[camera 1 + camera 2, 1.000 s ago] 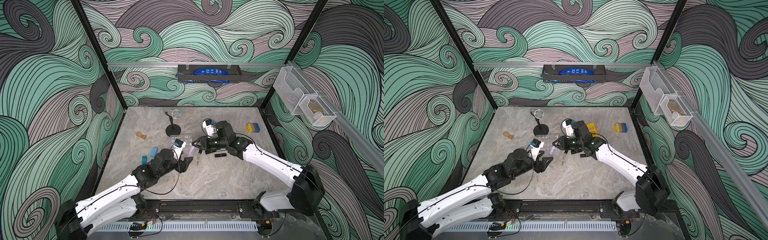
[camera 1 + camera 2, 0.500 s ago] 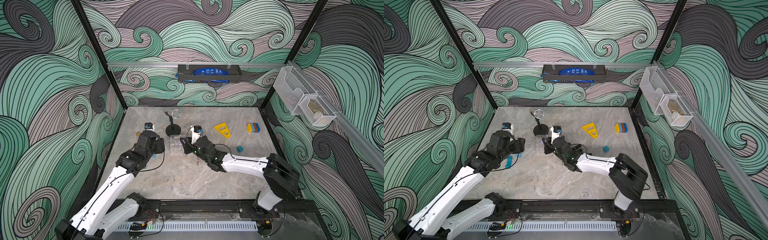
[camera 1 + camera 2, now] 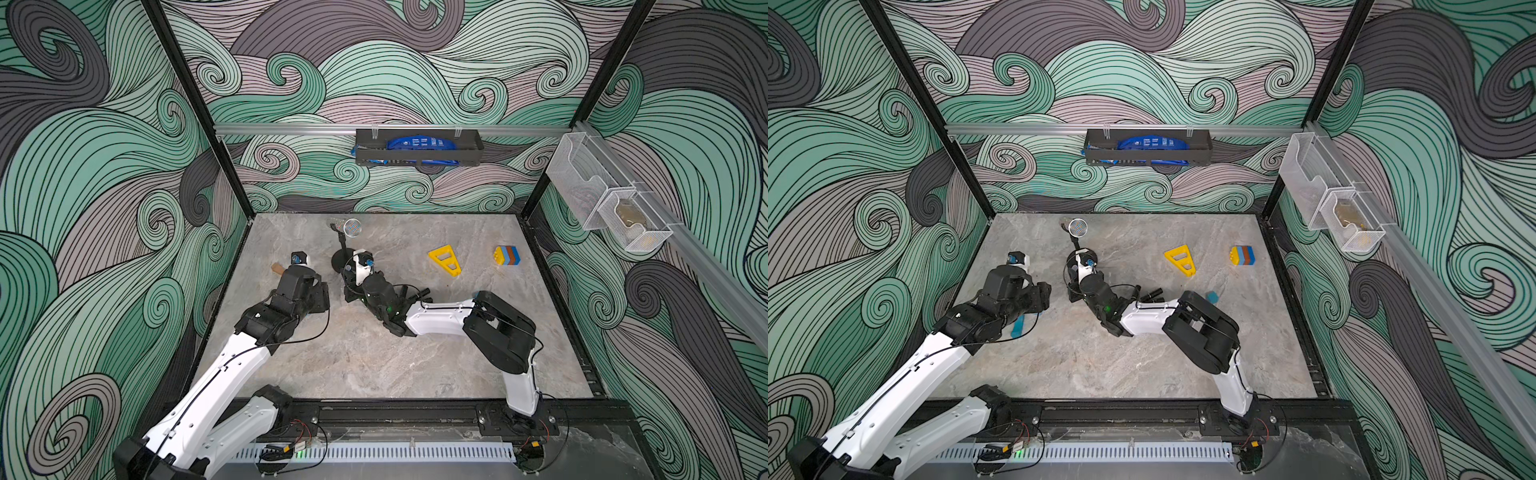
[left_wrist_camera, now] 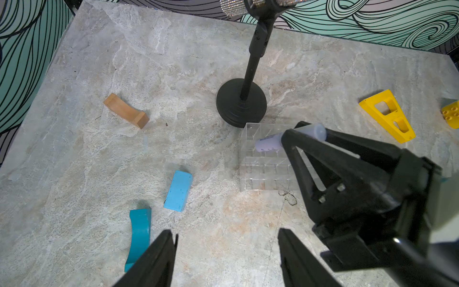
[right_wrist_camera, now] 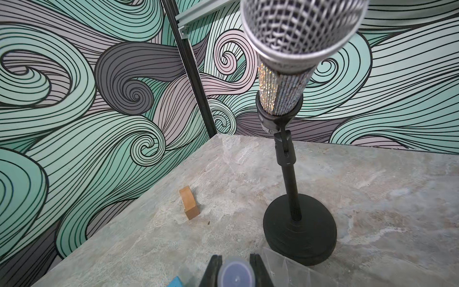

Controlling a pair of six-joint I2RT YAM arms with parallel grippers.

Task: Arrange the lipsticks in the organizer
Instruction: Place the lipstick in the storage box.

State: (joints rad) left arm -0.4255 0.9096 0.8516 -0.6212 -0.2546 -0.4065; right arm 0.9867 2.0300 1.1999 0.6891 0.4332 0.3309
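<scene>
Left fingers [image 4: 159, 258]: apart and empty above bare tabletop [image 4: 87, 161]. The arm has drawn back toward the left wall from beside the organizer, which leaves the way free.
Black lipsticks [image 3: 1152, 296]: lying on the tabletop just beside the right arm, not yet collected.
Right fingers [image 5: 213, 270]: clamped on the lavender lipstick [image 4: 269, 144], having swung across from further right.
Lavender lipstick: tilted, with its lower end over the organizer [image 4: 260, 169] on the side toward the microphone stand [image 4: 239, 103]. Whether it has entered a cell cannot be told.
Organizer: the cells that show hold nothing.
Meaning: the first placement looks close, and the tube probably needs straightening to drop in.
Microphone stand: its base sits just behind the organizer.
</scene>
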